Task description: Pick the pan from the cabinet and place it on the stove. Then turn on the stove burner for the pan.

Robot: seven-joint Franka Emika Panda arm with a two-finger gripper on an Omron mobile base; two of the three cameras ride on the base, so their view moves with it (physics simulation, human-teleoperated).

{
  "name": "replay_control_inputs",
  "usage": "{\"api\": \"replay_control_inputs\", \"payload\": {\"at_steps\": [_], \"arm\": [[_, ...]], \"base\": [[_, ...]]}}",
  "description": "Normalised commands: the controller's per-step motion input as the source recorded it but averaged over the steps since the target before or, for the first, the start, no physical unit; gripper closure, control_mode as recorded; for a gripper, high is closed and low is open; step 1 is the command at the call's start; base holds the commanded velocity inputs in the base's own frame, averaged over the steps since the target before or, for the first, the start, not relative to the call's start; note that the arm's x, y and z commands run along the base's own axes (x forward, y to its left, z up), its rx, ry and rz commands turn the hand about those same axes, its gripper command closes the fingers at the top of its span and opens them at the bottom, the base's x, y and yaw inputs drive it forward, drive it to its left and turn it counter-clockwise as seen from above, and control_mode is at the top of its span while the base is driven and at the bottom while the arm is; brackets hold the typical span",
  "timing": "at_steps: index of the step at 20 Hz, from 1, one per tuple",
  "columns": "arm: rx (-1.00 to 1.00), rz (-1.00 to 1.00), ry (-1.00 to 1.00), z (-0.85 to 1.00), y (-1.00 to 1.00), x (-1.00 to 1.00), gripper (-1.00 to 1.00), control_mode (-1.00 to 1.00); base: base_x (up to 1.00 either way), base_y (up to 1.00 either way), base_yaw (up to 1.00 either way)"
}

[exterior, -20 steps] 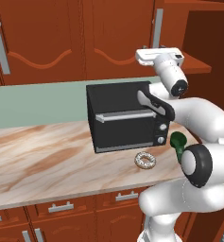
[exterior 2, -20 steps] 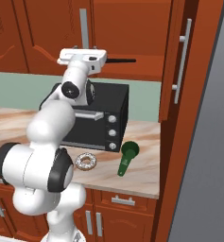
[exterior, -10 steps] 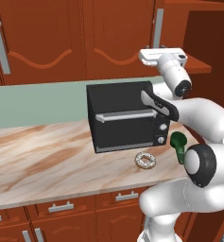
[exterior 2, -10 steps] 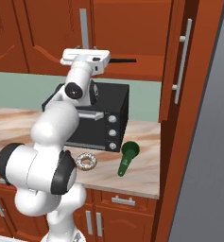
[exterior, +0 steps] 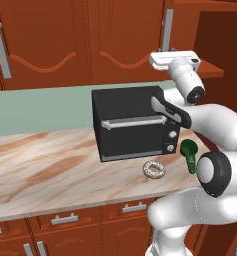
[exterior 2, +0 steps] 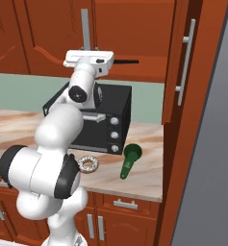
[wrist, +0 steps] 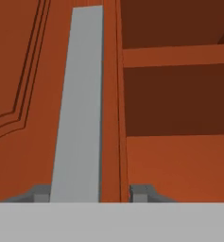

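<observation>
My gripper (wrist: 90,194) is up at the cabinet (exterior: 125,45), level with the lower end of its long silver bar handle (wrist: 80,104). The fingertips (wrist: 141,193) stand on either side of that bar, which lies between them. The left tip is against the bar and the right tip stands a little off it, past the door's edge. In the base views the white hand (exterior: 175,59) (exterior 2: 89,57) sits just under the handle (exterior 2: 85,26). A thin black pan handle (exterior 2: 127,61) sticks out to the right behind the hand. The stove is out of view.
A black toaster oven (exterior: 132,125) stands on the marble counter (exterior: 45,165) under the hand. A sprinkled donut (exterior: 154,170) and a green scoop-like tool (exterior 2: 130,161) lie in front of it. An open cabinet door (exterior 2: 183,72) juts out at the right. Drawers (exterior: 65,220) run below the counter.
The fingers have closed in toward the bar handle. The hand has shifted slightly right and closer to the cabinet.
</observation>
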Motion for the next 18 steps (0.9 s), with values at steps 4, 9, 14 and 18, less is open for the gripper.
{"api": "replay_control_inputs", "payload": {"at_steps": [4, 9, 14, 18], "arm": [[-0.05, -0.09, 0.00, 0.05, 0.08, 0.00, 1.00, -1.00], [-0.07, -0.15, 0.00, 0.00, 0.27, 0.00, 1.00, -1.00], [-0.03, -0.11, 0.01, 0.00, 0.30, 0.00, 1.00, -1.00], [0.00, 0.00, 0.04, 0.01, 0.43, -0.03, 1.00, -1.00]], "base": [[0.00, 0.00, 0.00], [0.00, 0.00, 0.00], [0.00, 0.00, 0.00], [0.00, 0.00, 0.00]]}}
